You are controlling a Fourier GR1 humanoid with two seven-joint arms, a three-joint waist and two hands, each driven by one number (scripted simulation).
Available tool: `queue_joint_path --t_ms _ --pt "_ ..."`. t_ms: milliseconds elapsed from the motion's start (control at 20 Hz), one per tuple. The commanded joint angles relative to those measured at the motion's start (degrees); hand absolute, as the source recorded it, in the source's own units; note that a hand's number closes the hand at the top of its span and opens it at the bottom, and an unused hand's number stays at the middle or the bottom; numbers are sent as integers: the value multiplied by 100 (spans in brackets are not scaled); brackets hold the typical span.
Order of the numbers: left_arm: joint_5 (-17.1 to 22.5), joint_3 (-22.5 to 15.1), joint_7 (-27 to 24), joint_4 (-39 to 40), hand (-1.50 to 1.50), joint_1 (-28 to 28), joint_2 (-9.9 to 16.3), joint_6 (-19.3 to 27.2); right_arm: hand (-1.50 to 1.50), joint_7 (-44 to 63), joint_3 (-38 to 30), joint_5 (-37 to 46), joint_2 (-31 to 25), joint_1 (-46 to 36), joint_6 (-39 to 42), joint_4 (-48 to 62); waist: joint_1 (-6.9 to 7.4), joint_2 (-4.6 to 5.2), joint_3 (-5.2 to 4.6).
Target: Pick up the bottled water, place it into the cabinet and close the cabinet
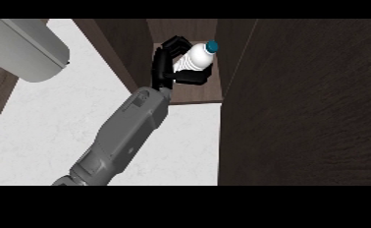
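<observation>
The bottled water (197,57), white with a blue cap (212,46), is tilted inside the open dark wooden cabinet (196,97), just above its shelf. My left hand (165,65) is shut on the bottle: fingers curl over its far side and the thumb wraps under its near side. The grey forearm (127,133) reaches in from the lower left. The cabinet door (297,104) stands open at the right as a large dark panel. My right hand does not show.
A big pale grey rounded object (33,50) lies at the upper left. The white speckled counter (51,119) spreads under the arm. The cabinet's left wall (119,50) is close beside the hand.
</observation>
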Motion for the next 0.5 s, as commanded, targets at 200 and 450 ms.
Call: queue_joint_path --t_ms 200,450 --pt "-508 36 -294 1698 150 -778 0 332 -150 273 -98 -566 2 -19 75 -314 -100 78 -2" --pt "-253 551 -284 2286 150 -991 284 223 -150 -22 -172 -593 34 -91 243 -22 -144 105 -3"
